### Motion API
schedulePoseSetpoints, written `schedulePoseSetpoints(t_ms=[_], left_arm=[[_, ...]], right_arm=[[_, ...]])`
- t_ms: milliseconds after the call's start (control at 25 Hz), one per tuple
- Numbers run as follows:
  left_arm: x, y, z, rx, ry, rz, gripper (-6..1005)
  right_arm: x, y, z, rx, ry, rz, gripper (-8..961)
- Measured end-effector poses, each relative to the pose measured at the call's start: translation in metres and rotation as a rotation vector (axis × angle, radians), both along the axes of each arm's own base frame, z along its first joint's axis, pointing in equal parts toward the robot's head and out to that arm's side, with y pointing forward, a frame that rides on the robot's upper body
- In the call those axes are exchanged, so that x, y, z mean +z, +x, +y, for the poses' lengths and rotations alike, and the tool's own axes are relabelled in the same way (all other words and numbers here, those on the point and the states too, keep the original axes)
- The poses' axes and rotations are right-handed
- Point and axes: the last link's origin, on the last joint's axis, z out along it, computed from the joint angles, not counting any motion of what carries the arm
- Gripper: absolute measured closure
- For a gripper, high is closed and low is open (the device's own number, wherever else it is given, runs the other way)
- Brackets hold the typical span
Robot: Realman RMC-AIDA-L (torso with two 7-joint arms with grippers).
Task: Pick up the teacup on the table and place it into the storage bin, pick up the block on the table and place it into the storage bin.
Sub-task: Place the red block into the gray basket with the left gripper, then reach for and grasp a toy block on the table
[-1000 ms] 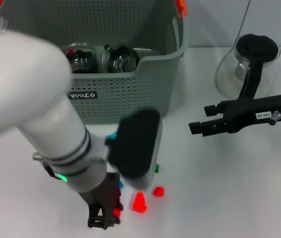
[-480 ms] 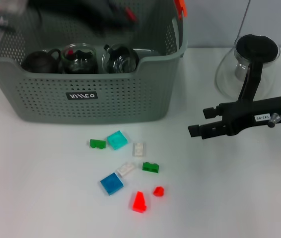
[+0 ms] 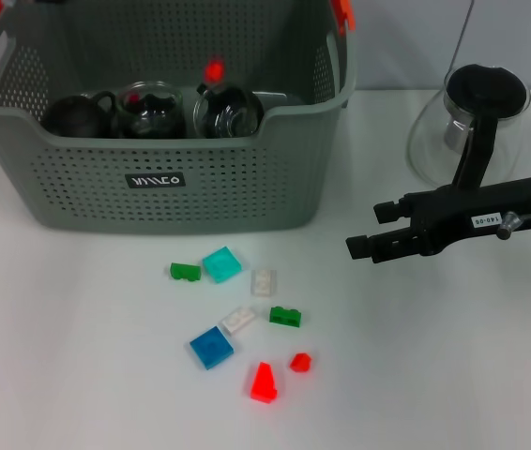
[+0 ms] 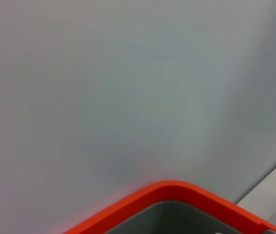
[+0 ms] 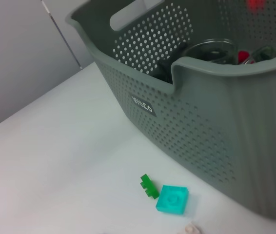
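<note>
A white table (image 3: 78,375) stands against a plain pale grey wall (image 4: 128,87).

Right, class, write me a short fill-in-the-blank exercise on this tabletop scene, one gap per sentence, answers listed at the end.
1. The small black label on the storage bin has ____ lettering.
2. The clips on the bin's handles are coloured ____.
3. The glass teapot behind the right end effector has a ____ handle.
4. The two red blocks lie on the table, ____ the bin.

Answers: white; orange; black; outside
</note>
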Motion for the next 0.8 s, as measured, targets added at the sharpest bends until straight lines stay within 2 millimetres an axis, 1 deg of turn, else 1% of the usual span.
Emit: schedulePoseSetpoints(t_ms=[120, 240, 280, 360, 400, 440, 480, 560, 680, 800], left_arm=[[0.003, 0.002, -0.003, -0.008, -0.002, 0.0, 618], [0.01, 0.009, -0.016, -0.049, -0.036, -0.013, 501], [0.011, 0.013, -0.027, -0.086, -0.068, -0.014, 453], [0.011, 0.022, -0.053, -0.187, -0.158, -0.002, 358], [0.008, 0.025, -0.073, -0.26, -0.226, 0.016, 310], [0.007, 0.026, -0.083, -0.299, -0.259, 0.026, 262], [0.002, 0.026, -0.105, -0.378, -0.338, 0.058, 232], [-0.007, 0.023, -0.133, -0.452, -0.43, 0.104, 171], [-0.025, 0.013, -0.163, -0.471, -0.546, 0.192, 80], [-0.047, 0.005, -0.18, -0.428, -0.624, 0.305, 81]], right_arm=[[0.0, -0.001, 0.0, 0.004, -0.002, -0.001, 26], [0.0, -0.002, 0.001, 0.006, -0.003, 0.0, 26], [0.0, -0.002, 0.001, 0.006, -0.002, 0.0, 26], [0.001, -0.001, 0.001, 0.004, 0.001, 0.0, 26], [0.002, -0.001, 0.002, 0.003, 0.004, 0.001, 26], [0.002, -0.001, 0.002, 0.002, 0.005, 0.001, 26], [0.002, -0.001, 0.002, 0.001, 0.007, 0.001, 26], [0.002, -0.001, 0.002, 0.0, 0.008, 0.001, 26], [0.002, 0.0, 0.002, -0.001, 0.009, 0.001, 25], [0.002, -0.001, 0.002, -0.003, 0.01, 0.001, 25]])
